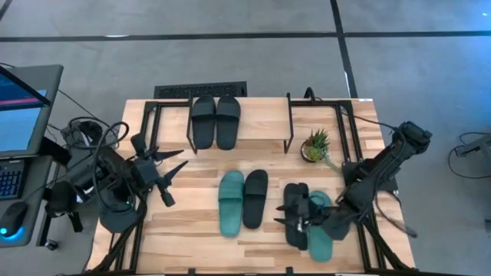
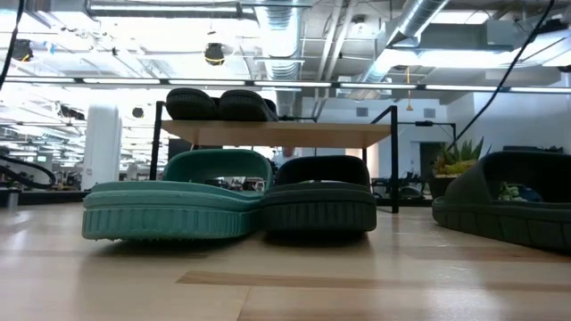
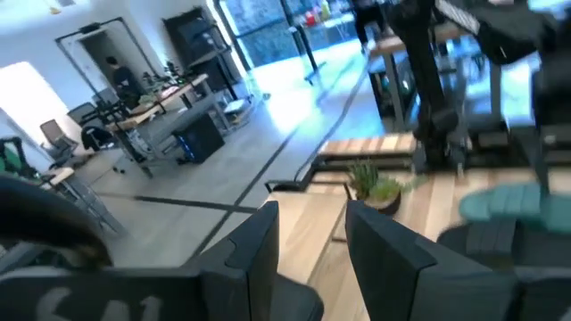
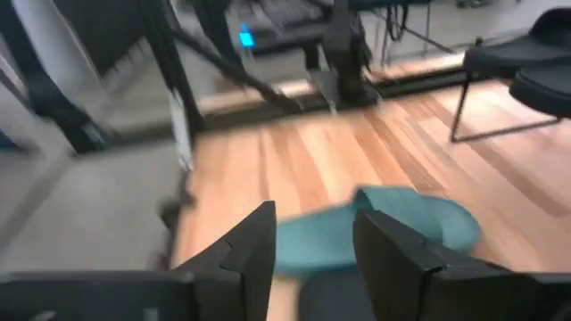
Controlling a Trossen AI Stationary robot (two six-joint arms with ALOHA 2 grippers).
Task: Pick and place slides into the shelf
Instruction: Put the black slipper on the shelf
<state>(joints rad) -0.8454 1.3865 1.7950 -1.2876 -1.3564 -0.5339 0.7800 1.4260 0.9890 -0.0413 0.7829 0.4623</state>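
Two black slides [image 1: 215, 121] lie side by side on the shelf [image 2: 277, 134] at the table's far middle. A teal slide [image 1: 230, 203] and a black slide [image 1: 255, 198] sit soles down mid-table. Near the right edge lie another black slide [image 1: 294, 216] and a teal slide [image 1: 322, 230]. My right gripper [image 1: 290, 218] reaches in from the right over that black slide. Its fingers [image 4: 254, 259] stand apart, with a blurred teal slide [image 4: 384, 227] beyond them. At the table's left, my left gripper [image 1: 175, 172] points right, open, with nothing between its fingers [image 3: 254, 254].
A small potted plant [image 1: 314, 146] stands right of the shelf, close to the right arm. The shelf's black wire legs [image 1: 290, 123] rise on both sides of it. A screen and keyboard [image 1: 19, 115] stand off the table's left edge. Bare wood [image 1: 192, 230] lies at the near left.
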